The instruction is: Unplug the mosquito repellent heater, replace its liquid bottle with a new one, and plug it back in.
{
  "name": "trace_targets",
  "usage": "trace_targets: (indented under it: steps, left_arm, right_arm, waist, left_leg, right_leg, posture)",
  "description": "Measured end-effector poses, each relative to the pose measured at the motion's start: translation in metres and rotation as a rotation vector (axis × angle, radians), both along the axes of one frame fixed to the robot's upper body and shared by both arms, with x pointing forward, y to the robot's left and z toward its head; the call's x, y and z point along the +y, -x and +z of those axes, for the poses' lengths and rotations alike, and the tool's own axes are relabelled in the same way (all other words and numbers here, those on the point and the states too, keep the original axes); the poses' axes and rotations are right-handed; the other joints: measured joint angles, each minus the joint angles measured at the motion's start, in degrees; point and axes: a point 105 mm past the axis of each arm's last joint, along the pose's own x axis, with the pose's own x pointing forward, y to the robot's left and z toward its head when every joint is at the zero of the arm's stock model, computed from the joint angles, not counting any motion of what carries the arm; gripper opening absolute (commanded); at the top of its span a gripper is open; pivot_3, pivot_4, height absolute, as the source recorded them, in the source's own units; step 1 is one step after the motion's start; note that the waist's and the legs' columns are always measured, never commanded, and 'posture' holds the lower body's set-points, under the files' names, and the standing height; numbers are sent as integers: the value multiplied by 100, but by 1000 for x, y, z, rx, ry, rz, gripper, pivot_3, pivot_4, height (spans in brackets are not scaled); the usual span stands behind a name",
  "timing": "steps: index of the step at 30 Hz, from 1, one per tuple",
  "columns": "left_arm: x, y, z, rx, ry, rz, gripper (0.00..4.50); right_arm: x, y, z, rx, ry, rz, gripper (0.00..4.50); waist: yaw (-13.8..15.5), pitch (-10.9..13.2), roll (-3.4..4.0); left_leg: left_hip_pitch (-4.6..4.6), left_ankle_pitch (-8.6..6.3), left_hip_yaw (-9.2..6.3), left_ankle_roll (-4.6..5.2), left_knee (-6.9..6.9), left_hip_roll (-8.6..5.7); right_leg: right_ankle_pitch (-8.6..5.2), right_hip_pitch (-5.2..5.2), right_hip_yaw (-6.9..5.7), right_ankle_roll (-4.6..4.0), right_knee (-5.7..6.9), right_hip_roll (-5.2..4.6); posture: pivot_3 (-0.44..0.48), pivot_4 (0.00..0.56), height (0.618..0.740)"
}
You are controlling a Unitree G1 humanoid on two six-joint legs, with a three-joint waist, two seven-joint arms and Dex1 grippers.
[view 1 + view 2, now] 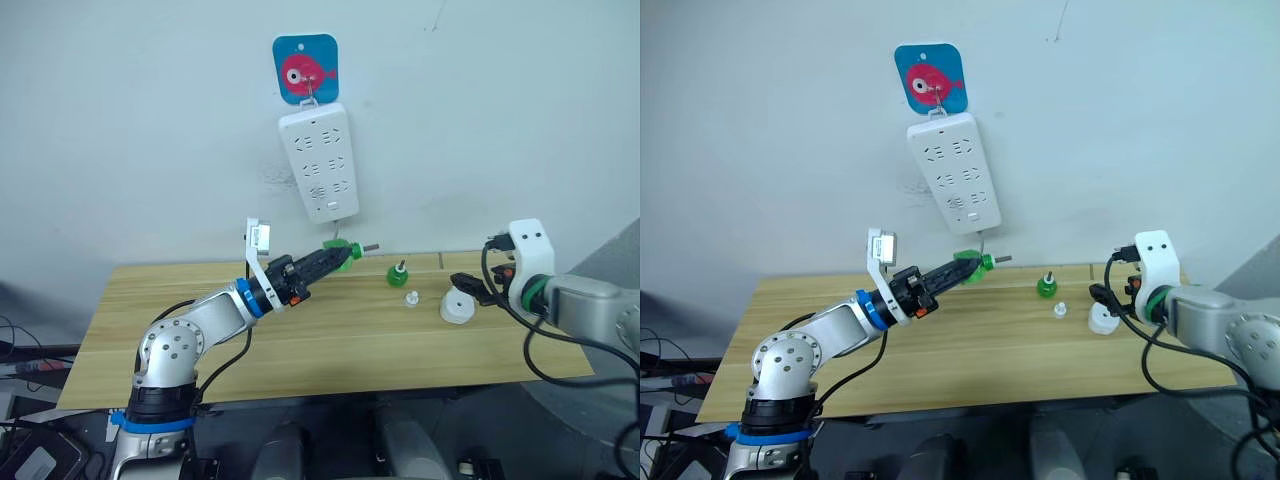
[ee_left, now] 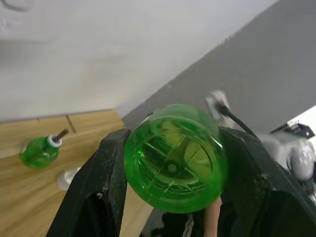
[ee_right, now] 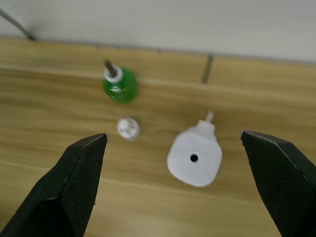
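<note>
My left gripper [image 1: 343,256] is clenched on a green bottle [image 2: 174,157], held lying sideways in the air above the tabletop's [image 1: 300,340] back edge, its wick pointing right. Further right, a second bottle [image 1: 398,273] stands upright near the back edge, with a small white cap [image 1: 411,299] just in front of it. The heater [image 3: 194,158] sits unplugged on the tabletop toward the right edge. My right gripper [image 3: 182,197] hangs over it, fingers spread wide, touching nothing.
</note>
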Motion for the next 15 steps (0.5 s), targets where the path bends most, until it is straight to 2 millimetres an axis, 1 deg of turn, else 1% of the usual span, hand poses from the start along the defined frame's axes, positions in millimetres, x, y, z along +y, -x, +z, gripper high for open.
trace_targets:
  steps: [2, 6, 9, 12, 15]
  left_arm:
    - [-2, 4, -4, -1, -7, -16, 2419]
    - [-4, 7, -8, -3, -19, -27, 2419]
    - [-4, 8, -7, -16, -24, -32, 2419]
    - [-4, 9, -8, -19, -28, -33, 2419]
    - [-4, 10, -7, -26, -24, -44, 2419]
  right_arm:
    - [-4, -10, -9, 50, 20, -66, 4500]
    - [-4, -24, -29, 140, 33, -167, 4500]
    - [-4, -34, -36, 166, 62, -223, 4500]
    - [-9, -38, -42, 184, 85, -267, 4500]
    - [-6, -36, -55, 227, 104, -278, 4500]
  waist:
    - [7, 29, 5]
    - [18, 66, 15]
    - [22, 87, 26]
    - [21, 96, 25]
    - [17, 107, 28]
  left_leg:
    - [-3, -3, 5, 6, 0, 0]
    - [-13, -11, 8, 17, 0, 3]
    - [-16, -13, 11, 21, 0, 3]
    - [-15, -14, 11, 23, 0, 4]
    - [-14, -15, 11, 24, -1, 6]
  right_leg:
    - [1, -3, 4, 1, -3, -1]
    - [1, -11, 2, 1, -10, -2]
    - [1, -14, 3, 2, -13, -4]
    - [1, -14, 1, 2, -15, -4]
    - [1, -14, 1, 2, -14, -2]
  posture:
    - [-158, 250, 740]
    - [-146, 253, 740]
    - [-135, 254, 740]
    - [-122, 255, 740]
    - [-115, 253, 740]
